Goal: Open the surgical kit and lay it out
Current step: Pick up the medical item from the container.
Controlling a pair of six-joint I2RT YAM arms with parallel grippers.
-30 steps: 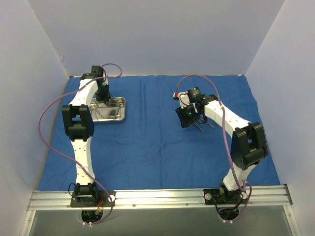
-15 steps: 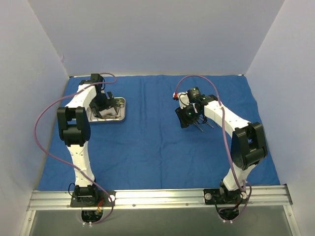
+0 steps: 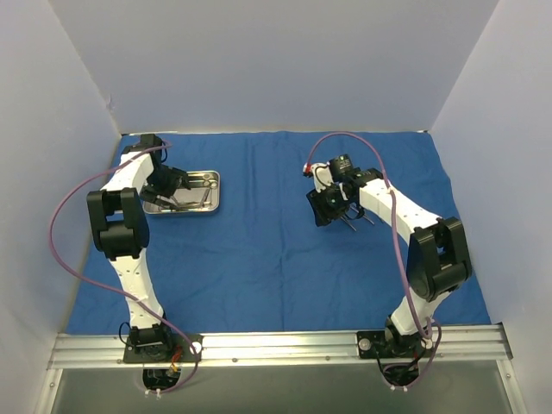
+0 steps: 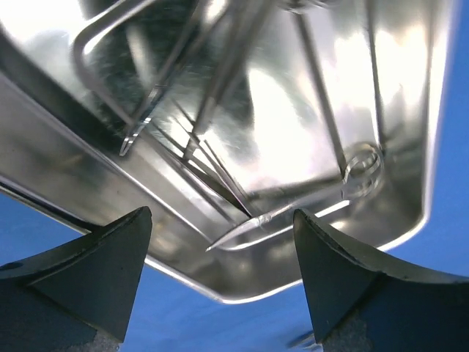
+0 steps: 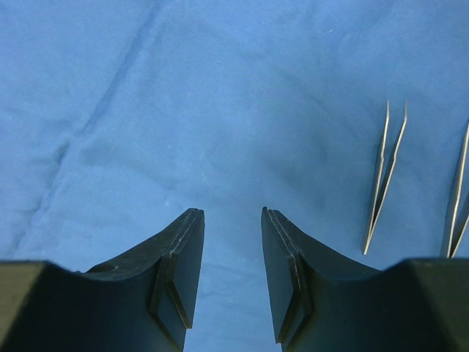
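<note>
Left fingers, spread wide above the tray at ten o'clock, should straddle one instrument squarely before closing; right fingers hang apart, empty, tweezers at their three o'clock.

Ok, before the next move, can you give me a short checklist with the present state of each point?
1. Left gripper open and empty: ok.
2. It is over the tray: ok.
3. Tray emptied: not ok, instruments lie inside.
4. Right gripper empty: ok, fingers apart over bare cloth.
5. Tweezers flat on the cloth, clear of the right gripper: ok.
</note>
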